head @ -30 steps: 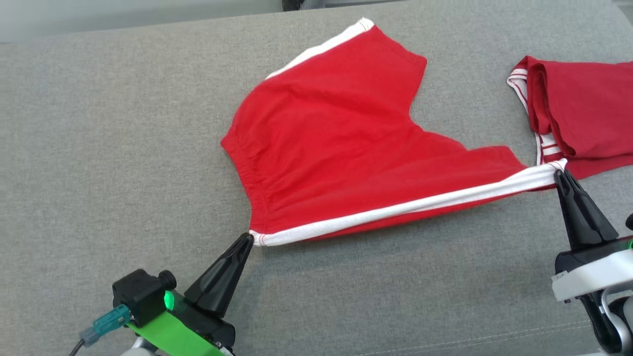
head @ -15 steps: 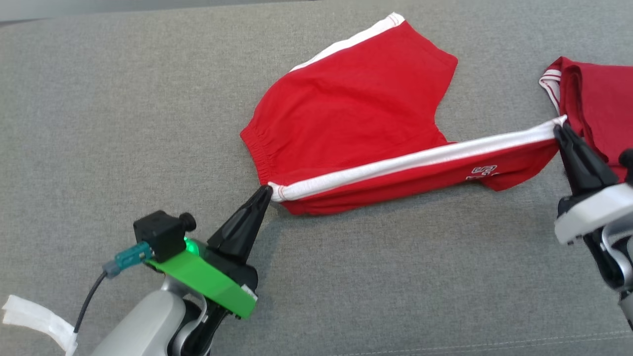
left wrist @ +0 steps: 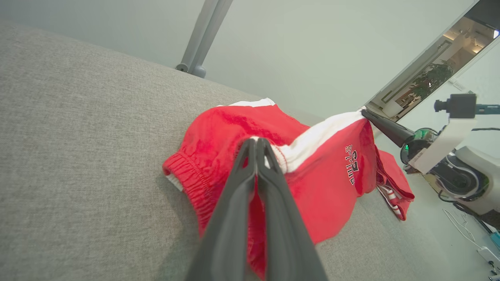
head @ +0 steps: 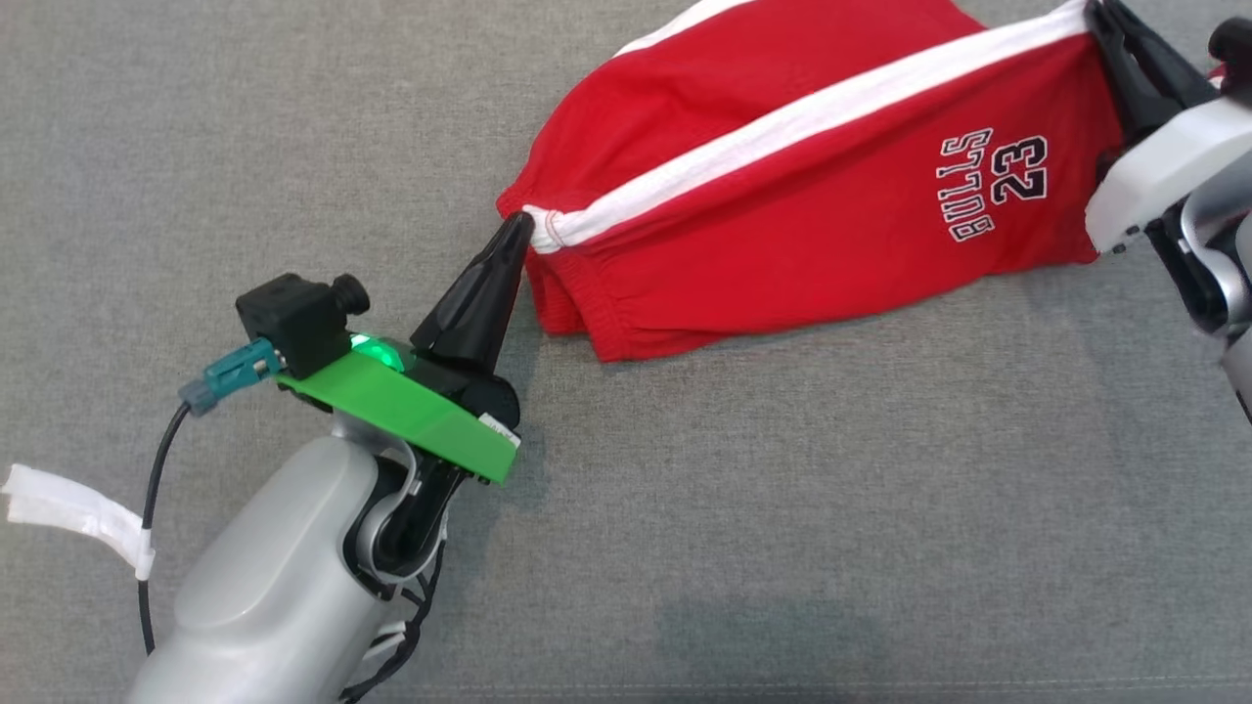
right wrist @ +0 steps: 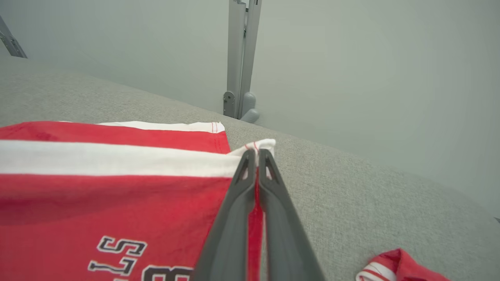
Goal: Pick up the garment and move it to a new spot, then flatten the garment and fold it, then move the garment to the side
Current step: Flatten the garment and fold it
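Head view. Red shorts [head: 782,196] lie at about 1 o'clock on the grey fabric-covered counter [head: 685,538].

My left fingers [head: 504,249], at 11 o'clock, are pressed fully together. Their tips pinch the waistband corner where the white side stripe [head: 782,122] begins.

My right fingers [head: 1125,59], up at 2 o'clock, are likewise closed tight. They nip the far end of the same stripe at the leg hem.

The stripe runs taut between the two pinches. The red cloth sags below it, and its lower edge touches the counter.

The "BULLS 23" print [head: 993,186] faces up near my right fingers, turned sideways in this view.

Left wrist view. My left fingers [left wrist: 238,183] show no gap, with waistband gathers bunched at 9 o'clock of the tips. The right fingers hold the raised corner at 2 o'clock.

Right wrist view. My right fingers [right wrist: 242,183] are closed on white hem. A second red garment with striped trim [right wrist: 394,269] lies on the counter at 5 o'clock, apart from the shorts. A grey post [right wrist: 238,58] stands at 12 o'clock behind the counter.
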Robot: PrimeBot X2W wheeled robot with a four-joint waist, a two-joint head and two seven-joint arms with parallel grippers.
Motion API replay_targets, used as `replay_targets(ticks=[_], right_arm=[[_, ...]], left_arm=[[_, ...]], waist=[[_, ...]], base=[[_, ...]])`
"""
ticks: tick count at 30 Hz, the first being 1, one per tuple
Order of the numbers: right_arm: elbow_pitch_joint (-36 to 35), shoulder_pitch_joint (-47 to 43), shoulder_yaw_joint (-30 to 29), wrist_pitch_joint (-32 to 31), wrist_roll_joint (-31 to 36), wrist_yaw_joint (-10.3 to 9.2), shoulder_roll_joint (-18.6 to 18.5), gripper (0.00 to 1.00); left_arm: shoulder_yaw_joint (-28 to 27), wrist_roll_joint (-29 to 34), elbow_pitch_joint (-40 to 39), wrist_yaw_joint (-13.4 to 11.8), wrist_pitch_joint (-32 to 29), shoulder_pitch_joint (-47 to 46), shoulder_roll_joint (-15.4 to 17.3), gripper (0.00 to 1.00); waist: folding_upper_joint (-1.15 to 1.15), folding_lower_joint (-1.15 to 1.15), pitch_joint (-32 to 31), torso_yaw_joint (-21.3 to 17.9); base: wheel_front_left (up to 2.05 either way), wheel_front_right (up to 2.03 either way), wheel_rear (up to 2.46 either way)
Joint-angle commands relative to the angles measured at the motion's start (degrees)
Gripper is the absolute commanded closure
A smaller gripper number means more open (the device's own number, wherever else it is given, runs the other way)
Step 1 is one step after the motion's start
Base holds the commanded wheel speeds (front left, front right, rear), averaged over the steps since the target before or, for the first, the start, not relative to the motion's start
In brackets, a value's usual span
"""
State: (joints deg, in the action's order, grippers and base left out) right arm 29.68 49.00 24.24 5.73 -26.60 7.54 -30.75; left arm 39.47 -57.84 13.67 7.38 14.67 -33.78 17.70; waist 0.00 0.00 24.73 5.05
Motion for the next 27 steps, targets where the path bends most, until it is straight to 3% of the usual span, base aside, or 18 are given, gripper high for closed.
replay_targets(ticks=[1, 11, 19, 27], right_arm=[[1.64, 2.26, 1.19, 0.48, -0.44, -0.11, 0.07, 1.0], [11.63, 14.91, 9.58, 1.75, -1.97, -0.11, 1.3, 1.0], [18.46, 23.07, 15.57, 3.7, -2.68, -0.11, 2.29, 1.0], [24.59, 28.55, 18.81, 6.71, -2.72, -0.1, 3.1, 1.0]], left_arm=[[-0.05, -0.51, 0.55, 0.18, 0.25, -1.54, -0.17, 1.0], [-3.52, -0.4, 2.78, 0.19, 0.54, -4.96, -3.91, 1.0], [-2.91, -0.15, 3.55, 0.18, 0.51, -8.21, -5.81, 1.0], [-5.35, 3.08, 5.06, 0.19, 0.52, -9.98, -7.41, 1.0]], waist=[[0.0, 0.0, 2.63, 2.59], [0.0, 0.0, 6.38, 5.71], [0.0, 0.0, 8.41, 7.26], [0.0, 0.0, 10.27, 8.14]], base=[[0.0, 0.0, 0.0], [0.0, 0.0, 0.0], [0.0, 0.0, 0.0], [0.0, 0.0, 0.0]])
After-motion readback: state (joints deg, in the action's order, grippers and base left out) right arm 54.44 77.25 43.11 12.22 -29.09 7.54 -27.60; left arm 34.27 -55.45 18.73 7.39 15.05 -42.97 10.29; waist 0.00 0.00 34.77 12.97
